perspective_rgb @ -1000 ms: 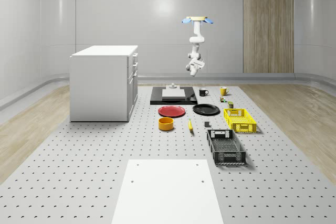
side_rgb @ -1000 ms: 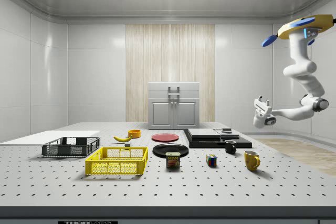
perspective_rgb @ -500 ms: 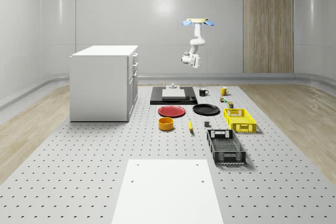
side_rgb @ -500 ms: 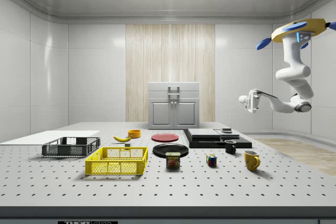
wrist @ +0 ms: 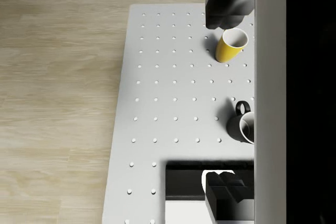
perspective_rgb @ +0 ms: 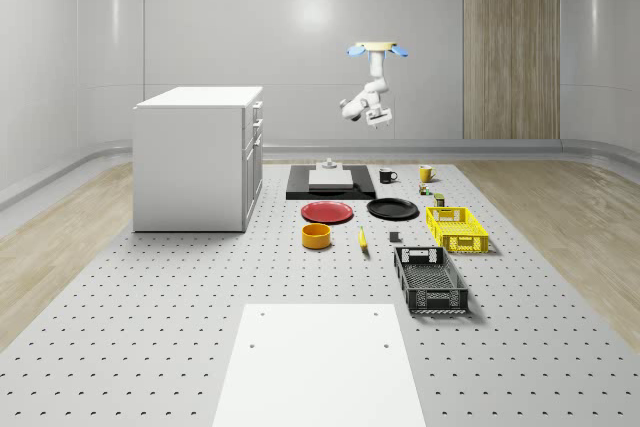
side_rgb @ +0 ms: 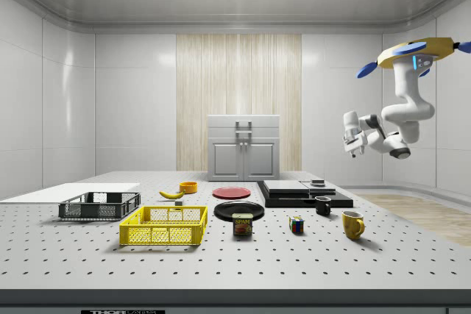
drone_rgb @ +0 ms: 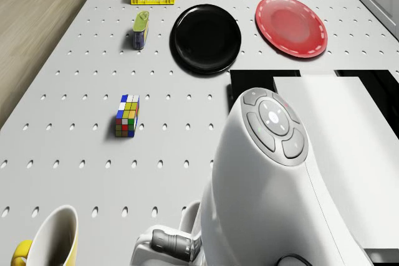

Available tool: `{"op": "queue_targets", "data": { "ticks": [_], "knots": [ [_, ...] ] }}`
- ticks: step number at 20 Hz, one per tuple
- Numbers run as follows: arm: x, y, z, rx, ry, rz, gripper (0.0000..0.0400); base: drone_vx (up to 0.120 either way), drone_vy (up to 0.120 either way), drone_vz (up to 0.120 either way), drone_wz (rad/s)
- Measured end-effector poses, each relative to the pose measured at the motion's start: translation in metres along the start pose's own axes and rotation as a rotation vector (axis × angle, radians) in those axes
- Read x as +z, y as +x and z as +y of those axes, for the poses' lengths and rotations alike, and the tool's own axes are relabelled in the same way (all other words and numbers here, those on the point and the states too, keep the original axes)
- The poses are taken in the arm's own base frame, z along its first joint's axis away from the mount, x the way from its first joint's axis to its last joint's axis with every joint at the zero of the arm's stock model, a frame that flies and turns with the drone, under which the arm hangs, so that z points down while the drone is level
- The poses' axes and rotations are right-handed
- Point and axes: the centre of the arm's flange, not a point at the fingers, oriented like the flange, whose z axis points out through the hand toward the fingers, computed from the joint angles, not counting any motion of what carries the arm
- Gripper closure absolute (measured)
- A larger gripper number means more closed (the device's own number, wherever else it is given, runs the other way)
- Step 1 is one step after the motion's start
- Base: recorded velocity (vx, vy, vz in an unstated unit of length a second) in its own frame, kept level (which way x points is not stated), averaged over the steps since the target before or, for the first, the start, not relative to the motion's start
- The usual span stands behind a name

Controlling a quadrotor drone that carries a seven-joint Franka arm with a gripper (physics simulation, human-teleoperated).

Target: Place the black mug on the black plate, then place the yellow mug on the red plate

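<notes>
The black mug (perspective_rgb: 387,176) (side_rgb: 323,206) (wrist: 242,125) stands on the table by the black platform. The yellow mug (perspective_rgb: 425,174) (side_rgb: 352,224) (drone_rgb: 50,241) (wrist: 231,45) stands a little apart from it, near the table's far corner. Nearer the middle lie the black plate (perspective_rgb: 392,209) (drone_rgb: 206,38) and the red plate (perspective_rgb: 328,212) (drone_rgb: 291,26), both bare. The drone (perspective_rgb: 376,46) (side_rgb: 416,51) hovers high over the table's far end. My gripper (side_rgb: 352,148) (wrist: 223,99) hangs open and empty, high above the mugs, pointing down.
A black platform (perspective_rgb: 330,185) carrying a white block sits beside the black mug. A white cabinet (perspective_rgb: 198,157) stands at the whole-scene view's left. A Rubik's cube (drone_rgb: 126,116), a can (drone_rgb: 141,29), a yellow basket (perspective_rgb: 456,227) and a black basket (perspective_rgb: 430,279) are on the table.
The arm has folded in under the drone. The gripper rose and swung from pointing sideways to pointing down. Mugs and plates have not moved.
</notes>
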Motion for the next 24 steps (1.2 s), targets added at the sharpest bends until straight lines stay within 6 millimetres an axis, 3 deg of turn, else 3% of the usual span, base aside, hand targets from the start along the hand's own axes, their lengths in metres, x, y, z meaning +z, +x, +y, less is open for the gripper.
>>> {"op": "queue_targets", "data": {
  "ticks": [8,12,17,24],
  "knots": [
    [0.001,-0.013,-0.012,-0.004,-0.123,0.129,0.0,0.12,0.0,-0.12,0.0],
    [0.001,-0.015,-0.014,-0.005,-0.142,0.15,0.0,0.01,0.0,-0.12,0.0],
    [0.002,-0.016,-0.015,-0.005,-0.153,0.162,0.0,0.016,-0.08,-0.12,0.0],
    [0.002,-0.016,-0.016,-0.005,-0.158,0.167,0.0,0.12,0.0,-0.006,0.0]
  ]
}}
